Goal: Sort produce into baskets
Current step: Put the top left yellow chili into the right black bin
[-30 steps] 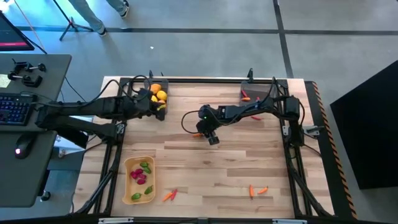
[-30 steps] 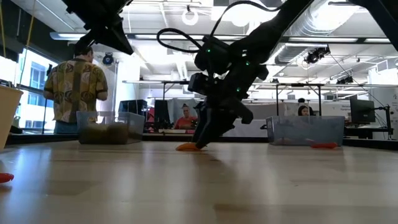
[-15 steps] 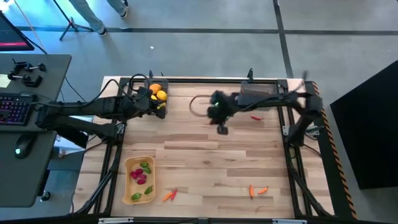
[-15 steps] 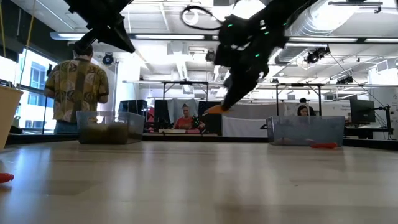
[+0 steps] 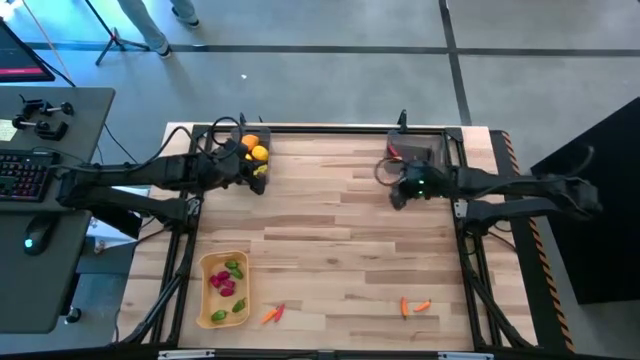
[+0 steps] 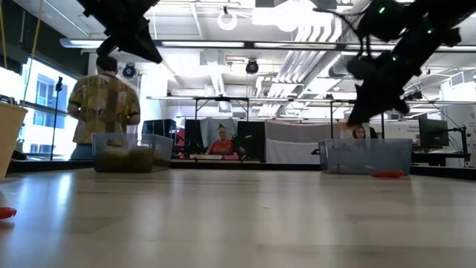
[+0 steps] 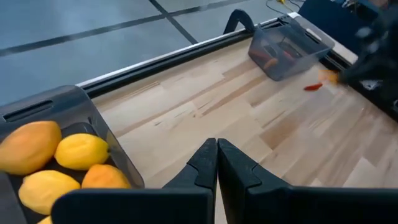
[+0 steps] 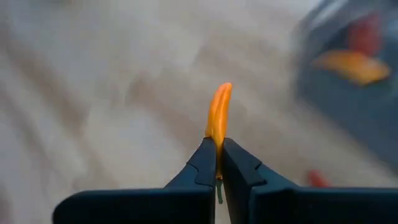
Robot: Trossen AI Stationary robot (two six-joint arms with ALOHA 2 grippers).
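Counts: 3 containers on the wooden worktop (image 5: 340, 250) — 2 dark grey rectangular bins, one far left (image 5: 252, 160), one far right (image 5: 405, 146), plus 1 tan-yellow oblong tray (image 5: 207, 290).

Left bin: 5 yellow/orange rounded fruits (image 7: 78, 151) visible in the left wrist view.

Tray: 4 small green pieces (image 5: 235, 267), about 3 magenta pieces (image 5: 224, 284).

Loose on the worktop: 5 slim red/orange chilli-carrot shapes — 2 beside the tray (image 5: 272, 314), 2 near the front right (image 5: 415, 306), 1 by the right bin. 1 more, orange (image 8: 219, 115), sits in a gripper.

Arms: 2.

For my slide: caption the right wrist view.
Right gripper pinching a slim orange chilli-shaped toy above the wooden table.
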